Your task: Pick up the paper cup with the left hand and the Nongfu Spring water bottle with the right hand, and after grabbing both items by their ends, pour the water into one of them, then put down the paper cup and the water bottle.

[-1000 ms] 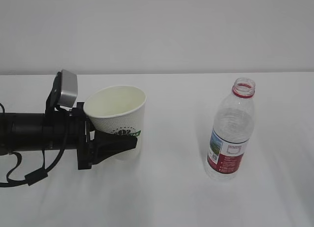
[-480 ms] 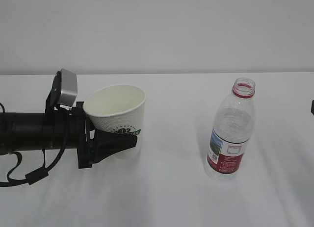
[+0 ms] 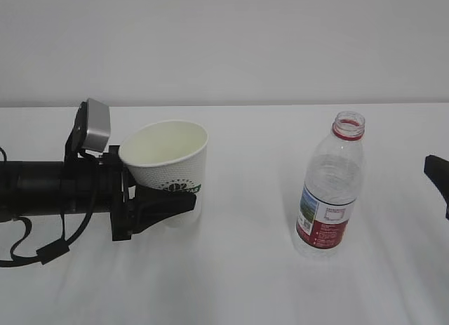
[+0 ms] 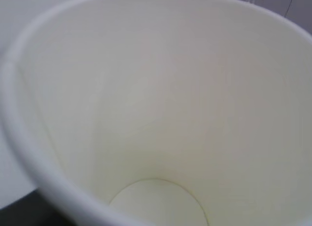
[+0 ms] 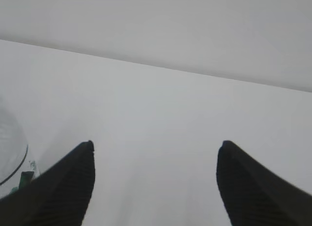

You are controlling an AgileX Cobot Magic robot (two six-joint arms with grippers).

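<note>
We hold the cup, tilted, near its base in our left fingers over the desk, while our right fingers stand wide and empty, well short of the upright bottle, so grabbing it, pouring and setting down remain.

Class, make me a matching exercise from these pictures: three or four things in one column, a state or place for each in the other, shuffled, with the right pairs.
Things:
1. paper cup
2. Nongfu Spring water bottle
3. left gripper
4. right gripper

States:
A. open, nothing between its fingers
B. standing upright, uncapped
C. tilted, empty inside
D. closed on the cup's lower part

Pairs: 1-C, 2-B, 3-D, 4-A
</note>
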